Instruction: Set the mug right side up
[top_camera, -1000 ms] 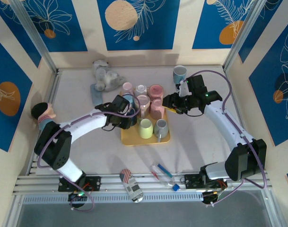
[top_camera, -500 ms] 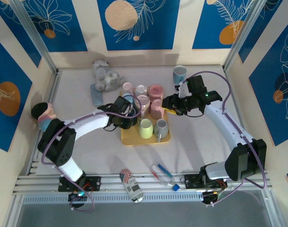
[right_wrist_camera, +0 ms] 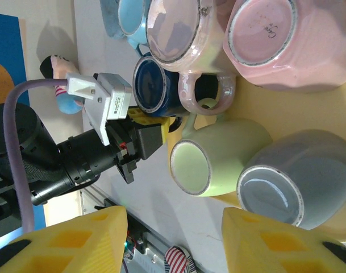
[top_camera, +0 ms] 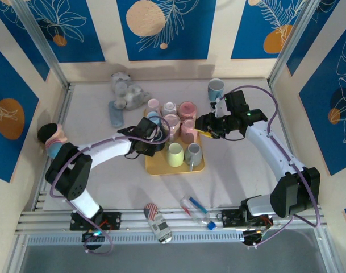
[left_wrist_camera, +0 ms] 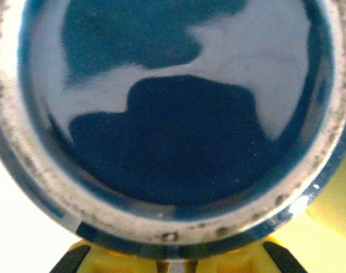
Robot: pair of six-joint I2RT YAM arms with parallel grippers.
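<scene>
Top external view barely differs from half a second ago: the left gripper (top_camera: 153, 138) stays at the upside-down dark blue mug (right_wrist_camera: 154, 85) on the yellow tray's (top_camera: 161, 166) left edge, its grip impossible to tell, while the right gripper (top_camera: 203, 122) hovers spread and empty over the tray's far right corner.

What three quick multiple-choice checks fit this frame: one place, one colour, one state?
1. Where is the dark blue mug? A) on the tray's left side, by the left pincer; B) against the back wall; C) at the near rail.
2. What colour is the tray? A) red; B) yellow; C) white.
3. What state is the right pincer in? A) shut on a pen; B) gripping a pink mug; C) open and empty.

1A, the top view puts it at the tray's left side, beside the left pincer. 2B, its bare rim is yellow. 3C, the right wrist view shows it spread with nothing held.
</scene>
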